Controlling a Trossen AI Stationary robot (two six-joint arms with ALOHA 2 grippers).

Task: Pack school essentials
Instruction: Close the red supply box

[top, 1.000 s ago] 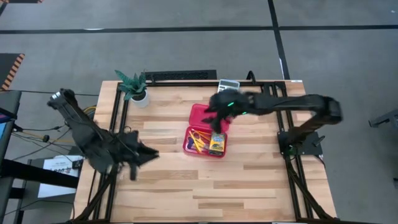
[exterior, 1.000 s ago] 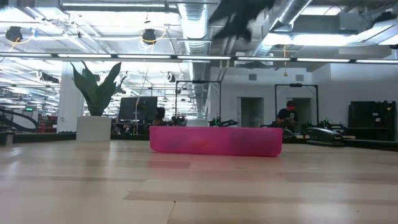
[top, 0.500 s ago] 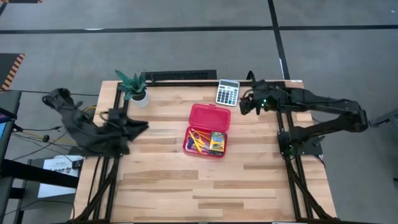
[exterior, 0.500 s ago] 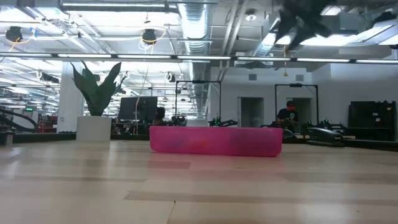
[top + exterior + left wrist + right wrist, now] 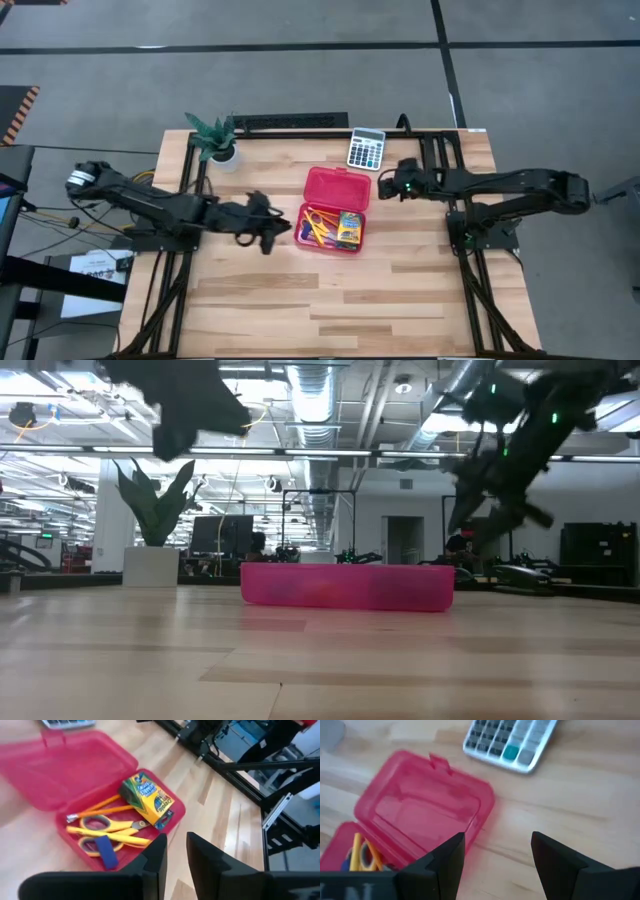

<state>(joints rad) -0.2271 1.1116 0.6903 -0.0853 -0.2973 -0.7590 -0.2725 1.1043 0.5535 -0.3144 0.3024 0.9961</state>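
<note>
A red plastic case (image 5: 335,210) lies open in the middle of the table. Its lid (image 5: 427,812) is laid back toward the far edge. Its tray holds a green-yellow crayon box (image 5: 146,800), yellow-handled scissors (image 5: 107,827), orange pencils (image 5: 95,810) and a small blue piece (image 5: 105,852). My left gripper (image 5: 275,228) hovers just left of the tray, its fingers (image 5: 156,860) a narrow gap apart with nothing between them. My right gripper (image 5: 397,183) hangs right of the lid, open and empty (image 5: 497,855); it hangs above the table in the low view (image 5: 490,500).
A grey calculator (image 5: 366,149) lies at the far edge beyond the case. A small potted plant (image 5: 216,140) stands at the far left corner. Bare wood spreads along the near half of the table (image 5: 340,300).
My left gripper drew back toward the table's left edge, then swung right to the case's tray. My right gripper left the space above the lid, went toward the right edge, and came down beside the lid. The case has stayed open and still.
</note>
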